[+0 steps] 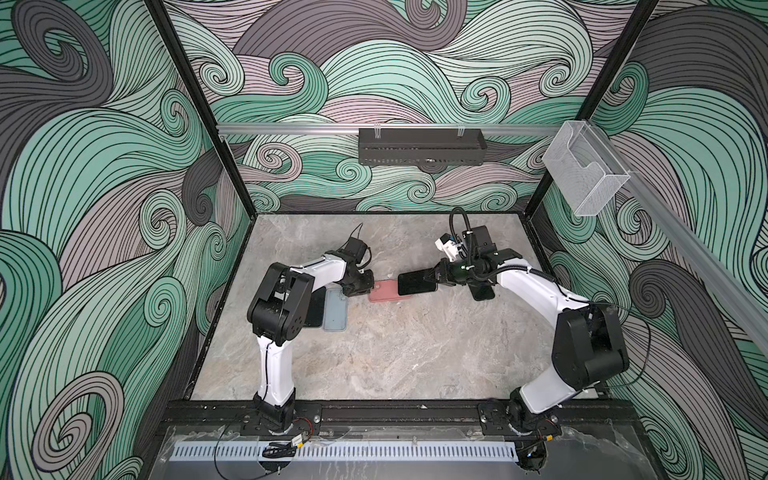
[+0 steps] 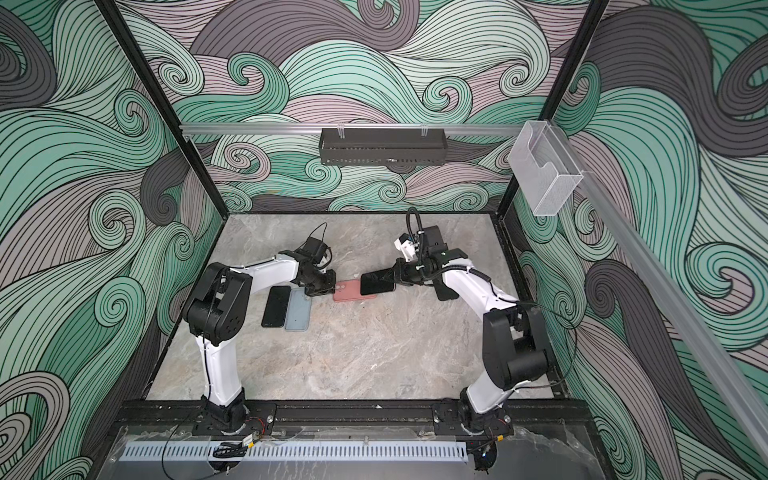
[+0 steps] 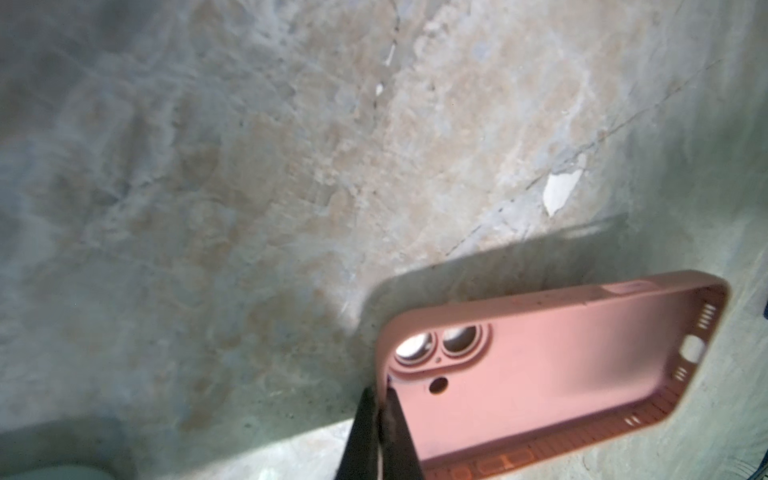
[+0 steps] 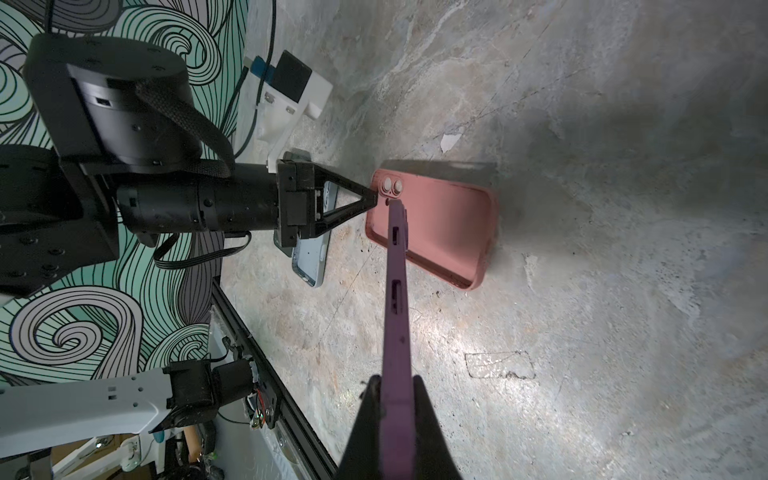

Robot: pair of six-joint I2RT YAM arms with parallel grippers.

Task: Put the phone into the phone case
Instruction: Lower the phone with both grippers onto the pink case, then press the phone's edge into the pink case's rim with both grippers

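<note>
The pink phone case (image 1: 383, 291) (image 2: 346, 291) lies open side up on the marble table, its camera cut-outs toward the left arm. My left gripper (image 3: 380, 395) (image 1: 371, 286) is shut on the case's rim (image 3: 388, 376) at that camera corner. My right gripper (image 4: 395, 382) (image 1: 436, 276) is shut on the phone (image 1: 417, 282) (image 2: 376, 284), a dark-screened handset with a purple edge (image 4: 397, 311). The phone hangs screen up over the right part of the case (image 4: 449, 224), and its far end reaches close to the left gripper (image 4: 374, 199).
A blue-grey case (image 2: 298, 309) and a black phone (image 2: 276, 305) lie side by side under the left arm. Another dark phone (image 1: 482, 291) lies beneath the right wrist. A black basket (image 1: 422, 145) hangs on the back wall and a clear box (image 1: 584, 170) on the right rail.
</note>
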